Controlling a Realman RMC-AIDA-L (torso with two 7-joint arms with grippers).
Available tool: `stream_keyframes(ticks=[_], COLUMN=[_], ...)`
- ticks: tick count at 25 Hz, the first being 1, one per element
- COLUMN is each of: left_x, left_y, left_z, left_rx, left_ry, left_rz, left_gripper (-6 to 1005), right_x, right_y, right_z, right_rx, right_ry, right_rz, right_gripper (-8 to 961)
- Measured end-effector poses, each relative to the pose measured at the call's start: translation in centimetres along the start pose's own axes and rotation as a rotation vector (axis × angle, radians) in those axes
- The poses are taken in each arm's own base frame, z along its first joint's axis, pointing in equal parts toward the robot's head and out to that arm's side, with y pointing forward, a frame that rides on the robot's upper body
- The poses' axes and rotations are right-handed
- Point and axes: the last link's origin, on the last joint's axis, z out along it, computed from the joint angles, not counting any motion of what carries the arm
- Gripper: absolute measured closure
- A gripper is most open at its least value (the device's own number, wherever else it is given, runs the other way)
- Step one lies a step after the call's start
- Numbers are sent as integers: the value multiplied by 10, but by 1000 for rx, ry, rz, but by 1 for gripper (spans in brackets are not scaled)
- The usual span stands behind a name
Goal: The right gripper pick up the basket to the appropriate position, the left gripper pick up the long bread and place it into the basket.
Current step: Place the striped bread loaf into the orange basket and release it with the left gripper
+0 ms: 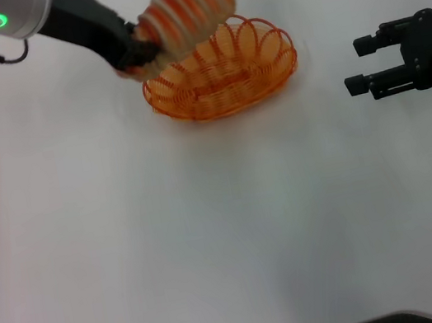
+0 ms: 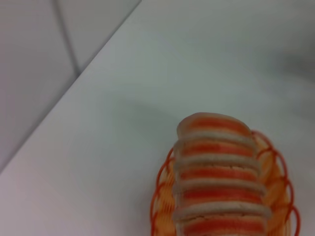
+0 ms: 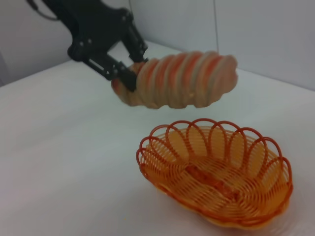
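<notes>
Head view puts the long bread (image 1: 188,12) in the air over the far left rim of the basket (image 1: 221,73), pinched at one end by the left gripper (image 1: 136,52), so most of the loaf juts free out past the basket's far rim. That end-grip probably leaves the free end clear to go down into the wire bowl first. The basket sits flat on the white table (image 1: 215,253), and the right gripper (image 1: 356,65) rests well apart to its right, fingers spread and holding nothing. Right wrist view adds the height: a clear gap between loaf and rim, and an empty basket floor. Left wrist view shows the loaf running along the basket's long axis, though not the fingers.
</notes>
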Motion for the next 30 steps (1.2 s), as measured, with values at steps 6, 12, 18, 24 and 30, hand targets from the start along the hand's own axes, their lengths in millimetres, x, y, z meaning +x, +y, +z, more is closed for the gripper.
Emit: stream_keyframes(ticks=[6,12,18,24,30], left_x=[13,14,13,13,12], left_y=[10,20,18,23,22], left_z=[11,26,35,40,44], left_rx=[-63,-93,-65,-75,-46], left_ry=[1,-27,-15,-9,14], left_rz=[132,199,192,201,195], left_gripper=[721,760,779,782,788], right_x=[2,2,-1,-2,-3], right_y=[3,3,3,1,1], right_z=[2,2,4,4,6], right_rx=[-9,-13,-17,-7,-7], right_ry=[28,29,29,29,26], right_rz=[-11,-15,-22,-22,-22], right_gripper=[186,187,186,185,184])
